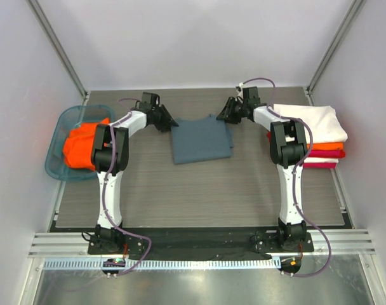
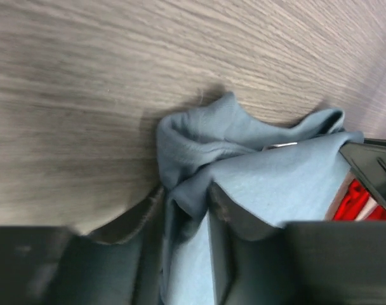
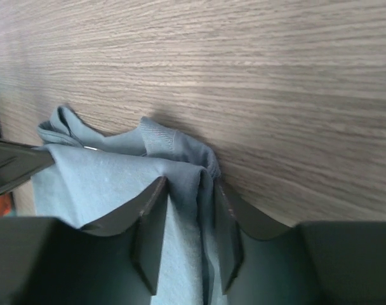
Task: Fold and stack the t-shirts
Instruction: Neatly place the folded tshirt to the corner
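Our left end effector (image 2: 185, 190) and right end effector (image 3: 188, 184) pinch the blue-grey t-shirt (image 1: 200, 141) at its ten and two o'clock corners.

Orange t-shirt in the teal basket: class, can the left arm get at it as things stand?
Probably not yet. The left gripper is pinching a far corner of the blue-grey t-shirt. The orange t-shirt lies uncovered in the teal basket beside that arm, so after letting go it likely could.
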Robot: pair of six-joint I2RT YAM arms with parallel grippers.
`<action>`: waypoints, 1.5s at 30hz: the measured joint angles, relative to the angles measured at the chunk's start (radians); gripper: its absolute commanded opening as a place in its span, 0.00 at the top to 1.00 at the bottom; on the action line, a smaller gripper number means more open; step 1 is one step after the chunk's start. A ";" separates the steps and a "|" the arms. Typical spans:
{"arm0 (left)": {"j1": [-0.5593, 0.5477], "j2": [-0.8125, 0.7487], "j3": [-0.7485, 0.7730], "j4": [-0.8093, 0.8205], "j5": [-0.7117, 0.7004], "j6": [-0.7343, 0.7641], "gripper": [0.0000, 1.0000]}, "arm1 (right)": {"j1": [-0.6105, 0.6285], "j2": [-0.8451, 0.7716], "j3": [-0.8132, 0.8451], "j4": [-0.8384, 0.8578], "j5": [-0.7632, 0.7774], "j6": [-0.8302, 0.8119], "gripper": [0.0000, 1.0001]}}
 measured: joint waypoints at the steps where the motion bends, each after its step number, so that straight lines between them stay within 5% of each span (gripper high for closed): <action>1: 0.000 0.006 0.001 0.006 -0.003 -0.003 0.75 | 0.000 0.006 0.007 0.000 -0.006 0.006 0.64; 5: 0.001 0.024 0.003 0.040 -0.001 -0.023 0.89 | -0.001 0.038 0.038 0.003 -0.041 0.040 0.75; 9: 0.001 0.026 -0.013 0.086 -0.006 -0.037 1.00 | -0.002 0.055 0.045 0.010 -0.060 0.066 0.99; 25: 0.000 -0.144 -0.197 0.146 -0.035 -0.003 1.00 | -0.005 -0.077 -0.100 0.020 -0.067 0.128 0.99; 38: -0.020 -0.482 -0.303 0.169 -0.021 0.010 1.00 | -0.034 -0.468 -0.281 0.023 -0.106 0.166 0.99; 45: -0.135 -0.614 -0.249 0.153 -0.055 0.009 1.00 | -0.142 -0.678 -0.320 -0.015 -0.132 0.204 0.99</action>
